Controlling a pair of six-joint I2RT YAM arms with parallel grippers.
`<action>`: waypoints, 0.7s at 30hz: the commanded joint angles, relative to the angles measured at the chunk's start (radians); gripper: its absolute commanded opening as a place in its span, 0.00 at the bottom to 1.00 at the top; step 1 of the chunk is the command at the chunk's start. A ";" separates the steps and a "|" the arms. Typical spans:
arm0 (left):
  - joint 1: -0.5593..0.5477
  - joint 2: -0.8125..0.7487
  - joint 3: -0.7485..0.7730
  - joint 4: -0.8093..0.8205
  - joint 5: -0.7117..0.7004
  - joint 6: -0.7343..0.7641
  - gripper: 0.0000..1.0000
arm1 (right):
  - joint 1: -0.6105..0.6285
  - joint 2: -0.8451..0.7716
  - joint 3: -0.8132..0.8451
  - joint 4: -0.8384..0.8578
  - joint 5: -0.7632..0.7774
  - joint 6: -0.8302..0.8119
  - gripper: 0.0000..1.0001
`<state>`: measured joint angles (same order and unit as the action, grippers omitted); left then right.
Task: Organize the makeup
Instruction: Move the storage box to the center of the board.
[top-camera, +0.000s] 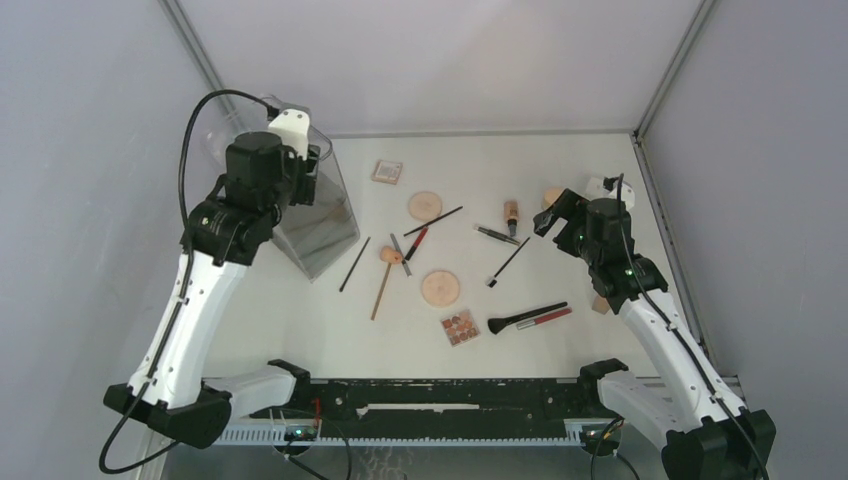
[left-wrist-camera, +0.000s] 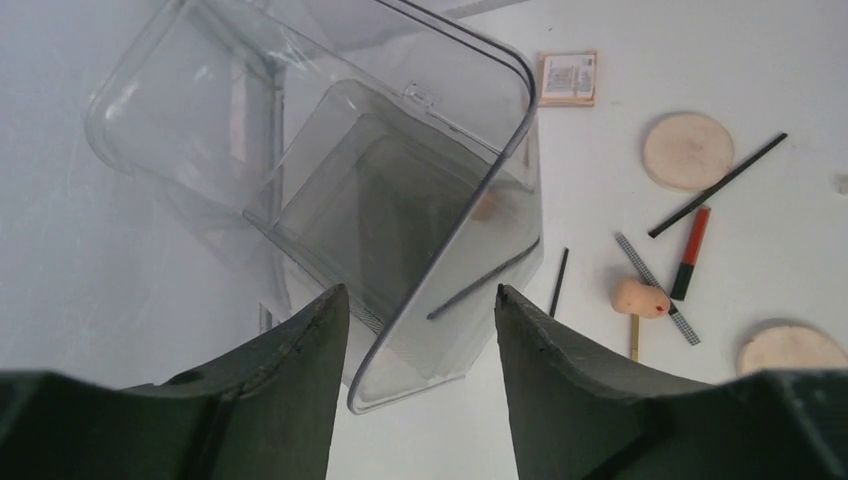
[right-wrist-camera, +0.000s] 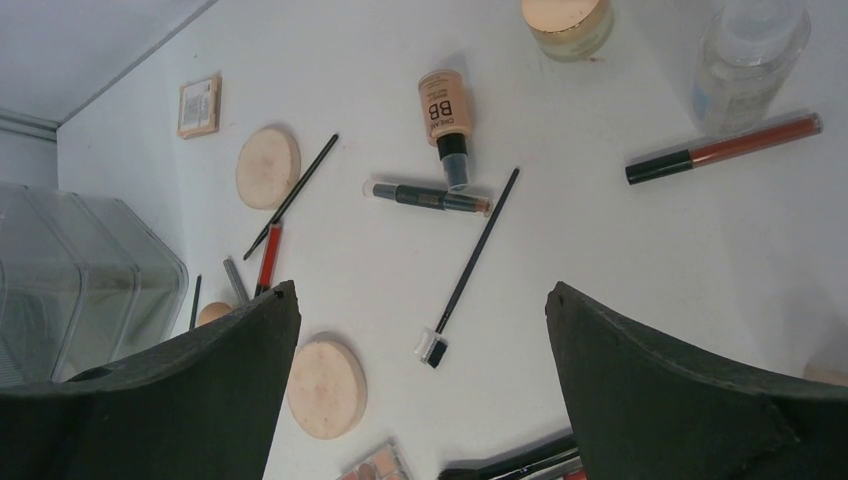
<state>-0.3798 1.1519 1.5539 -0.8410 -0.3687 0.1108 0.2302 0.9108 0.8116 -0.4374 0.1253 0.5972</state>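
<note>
The makeup lies scattered across the white table: two round peach discs (top-camera: 425, 205) (top-camera: 440, 288), a square palette (top-camera: 387, 172), an open palette (top-camera: 460, 327), a tan bottle (top-camera: 511, 213), a jar (top-camera: 553, 197), a sponge (top-camera: 389, 256), thin black brushes (top-camera: 432, 221) (top-camera: 354, 264) and a red pencil (top-camera: 416, 242). My left gripper (left-wrist-camera: 422, 300) is open, and its fingers straddle the near rim of the clear organizer (left-wrist-camera: 400, 200) without touching it. My right gripper (right-wrist-camera: 420, 300) is open and empty above a spoolie brush (right-wrist-camera: 475, 260), near the tan bottle (right-wrist-camera: 444, 110).
The organizer (top-camera: 320, 220) stands tilted at the back left. A clear bottle (right-wrist-camera: 750, 50) and a lip gloss (right-wrist-camera: 725, 150) lie at the far right. A big black brush (top-camera: 525, 318) and another sponge (top-camera: 600, 305) lie near the front right.
</note>
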 joint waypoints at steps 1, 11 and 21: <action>0.019 0.060 0.001 0.020 -0.025 0.022 0.57 | -0.003 0.002 0.005 0.033 -0.005 -0.001 0.99; 0.019 0.085 -0.017 0.020 -0.022 0.019 0.25 | -0.003 -0.010 0.005 0.008 0.017 0.004 0.99; 0.022 0.097 -0.022 0.027 -0.048 0.026 0.34 | -0.003 -0.004 0.005 0.013 0.013 0.006 0.99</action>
<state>-0.3603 1.2533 1.5497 -0.8371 -0.4015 0.1318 0.2302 0.9154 0.8116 -0.4400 0.1287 0.6003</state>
